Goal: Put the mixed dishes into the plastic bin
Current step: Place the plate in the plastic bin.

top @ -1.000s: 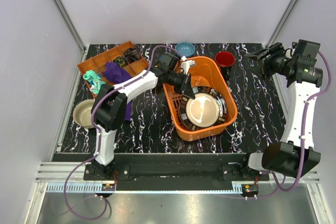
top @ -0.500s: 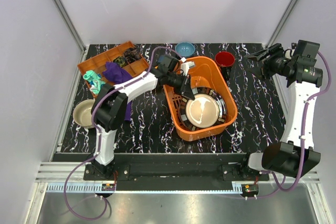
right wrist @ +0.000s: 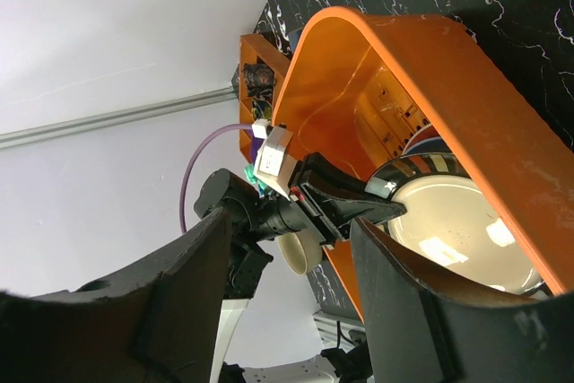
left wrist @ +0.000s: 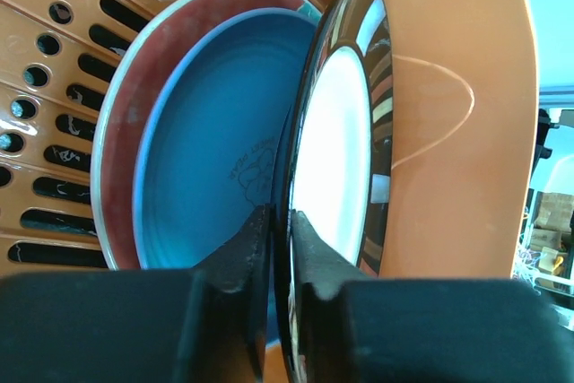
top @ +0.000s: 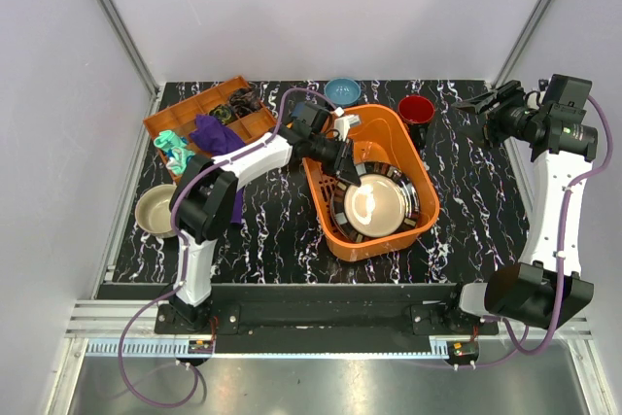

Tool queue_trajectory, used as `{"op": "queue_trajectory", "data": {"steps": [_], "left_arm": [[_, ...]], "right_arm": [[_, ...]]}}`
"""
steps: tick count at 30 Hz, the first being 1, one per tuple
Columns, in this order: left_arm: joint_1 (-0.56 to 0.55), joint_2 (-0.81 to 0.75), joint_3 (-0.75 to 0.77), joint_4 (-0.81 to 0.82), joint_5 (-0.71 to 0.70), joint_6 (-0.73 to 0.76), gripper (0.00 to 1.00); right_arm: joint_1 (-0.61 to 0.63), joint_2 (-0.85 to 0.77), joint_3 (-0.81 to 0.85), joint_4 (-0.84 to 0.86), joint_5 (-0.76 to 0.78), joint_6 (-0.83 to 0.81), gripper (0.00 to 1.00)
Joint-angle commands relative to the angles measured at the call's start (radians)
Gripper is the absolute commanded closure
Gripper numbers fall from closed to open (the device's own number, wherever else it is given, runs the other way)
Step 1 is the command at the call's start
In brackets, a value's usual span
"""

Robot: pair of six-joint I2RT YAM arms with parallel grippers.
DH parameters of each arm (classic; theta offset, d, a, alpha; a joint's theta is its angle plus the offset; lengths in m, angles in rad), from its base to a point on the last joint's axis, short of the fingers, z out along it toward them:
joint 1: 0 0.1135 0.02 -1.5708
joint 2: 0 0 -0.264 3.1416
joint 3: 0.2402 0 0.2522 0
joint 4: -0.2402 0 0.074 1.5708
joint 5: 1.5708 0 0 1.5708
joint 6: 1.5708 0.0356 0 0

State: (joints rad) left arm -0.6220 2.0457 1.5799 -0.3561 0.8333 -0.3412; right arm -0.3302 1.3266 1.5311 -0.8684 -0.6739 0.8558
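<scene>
Left gripper (left wrist: 280,244) pinches dark striped-rim plate (left wrist: 345,132) by its edge in plastic bin (left wrist: 448,87), prob. stiff, heavy, slick-glazed, chippable, so grip rim firmly; right gripper (right wrist: 291,239) spread, empty.

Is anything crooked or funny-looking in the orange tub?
The dark striped-rim plate isn't lying flat: the left gripper pinches its rim, so it leans at an angle over the blue plate in the plastic bin. Nothing looks broken.

Purple cloth (top: 214,133) and teal toy (top: 173,149) on compartment tray (top: 189,102)
</scene>
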Motion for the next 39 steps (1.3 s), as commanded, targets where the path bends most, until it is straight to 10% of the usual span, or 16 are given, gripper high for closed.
{"op": "queue_trajectory", "data": {"steps": [1,12,39], "left_arm": [[-0.012,-0.01,0.005,0.048,0.105,-0.025,0.82],[0.008,-0.009,-0.001,0.032,0.079,-0.022,0.61],[0.054,0.011,0.129,-0.084,-0.161,0.048,0.53]], "right_arm": [[-0.004,-0.015,0.003,-0.004,-0.024,-0.024,0.35],[-0.004,-0.01,0.003,-0.004,-0.024,-0.023,0.35],[-0.004,-0.01,-0.009,-0.014,-0.047,-0.026,0.35]]}}
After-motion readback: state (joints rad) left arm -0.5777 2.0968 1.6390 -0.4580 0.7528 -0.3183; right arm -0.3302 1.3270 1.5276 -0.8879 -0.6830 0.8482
